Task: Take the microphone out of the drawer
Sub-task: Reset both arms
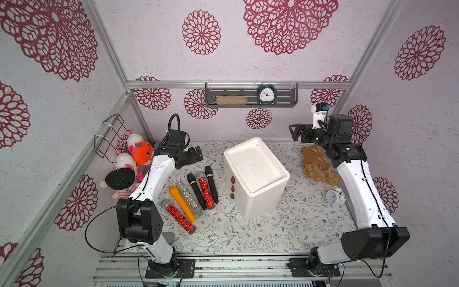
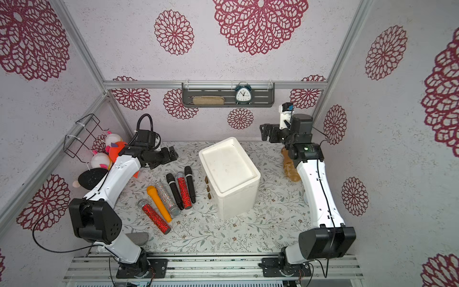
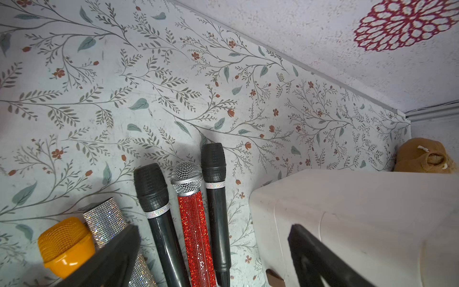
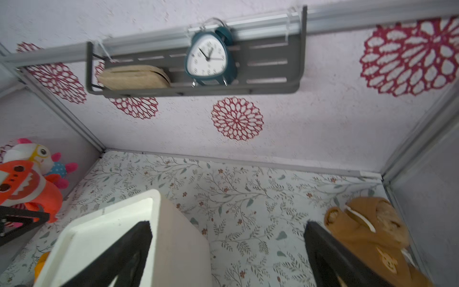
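The left gripper [image 1: 198, 152] is wide open and holds nothing. It hangs at the far left, over the table [image 1: 273, 231]. The right gripper [image 1: 293, 132] is wide open and empty too, up in the air at the far right. Six microphones [image 1: 196, 191] lie in a row on the table, just left of the white drawer box [image 1: 255, 171].

Matt white plastic drawer unit [image 1: 255, 171]; glittery red microphone [image 1: 205, 190]; plush cloth teddy bear [image 1: 315, 162].
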Controlling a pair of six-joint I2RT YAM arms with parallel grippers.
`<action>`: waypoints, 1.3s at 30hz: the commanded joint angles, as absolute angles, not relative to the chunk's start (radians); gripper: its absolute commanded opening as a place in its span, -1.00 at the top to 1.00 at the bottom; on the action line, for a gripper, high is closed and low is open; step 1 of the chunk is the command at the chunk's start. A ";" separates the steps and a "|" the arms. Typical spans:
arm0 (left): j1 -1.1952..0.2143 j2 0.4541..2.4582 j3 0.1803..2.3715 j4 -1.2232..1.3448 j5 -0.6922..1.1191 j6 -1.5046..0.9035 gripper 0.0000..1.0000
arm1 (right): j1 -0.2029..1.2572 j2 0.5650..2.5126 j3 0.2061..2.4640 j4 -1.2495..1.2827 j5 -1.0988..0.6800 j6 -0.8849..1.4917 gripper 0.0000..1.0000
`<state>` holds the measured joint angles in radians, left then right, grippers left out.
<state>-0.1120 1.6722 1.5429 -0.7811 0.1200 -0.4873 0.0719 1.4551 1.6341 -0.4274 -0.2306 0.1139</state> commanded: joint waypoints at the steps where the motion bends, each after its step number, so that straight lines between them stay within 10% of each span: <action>1: -0.099 1.635 1.523 -0.754 0.119 -0.452 -0.95 | 0.053 1.407 1.552 -0.367 -0.174 0.083 -0.98; 15: -0.081 1.526 1.287 -0.556 -0.034 -0.370 -0.95 | 0.049 1.276 0.846 0.132 0.000 0.028 -0.98; 39: -0.037 1.337 0.759 -0.084 -0.260 -0.270 -0.95 | 0.079 1.444 0.388 0.879 0.123 -0.077 -0.98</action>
<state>-0.0410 1.3781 0.7929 -0.2836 -0.1883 -0.3214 0.0685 1.4281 0.3985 0.7307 0.0837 -0.0460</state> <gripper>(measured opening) 0.973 0.989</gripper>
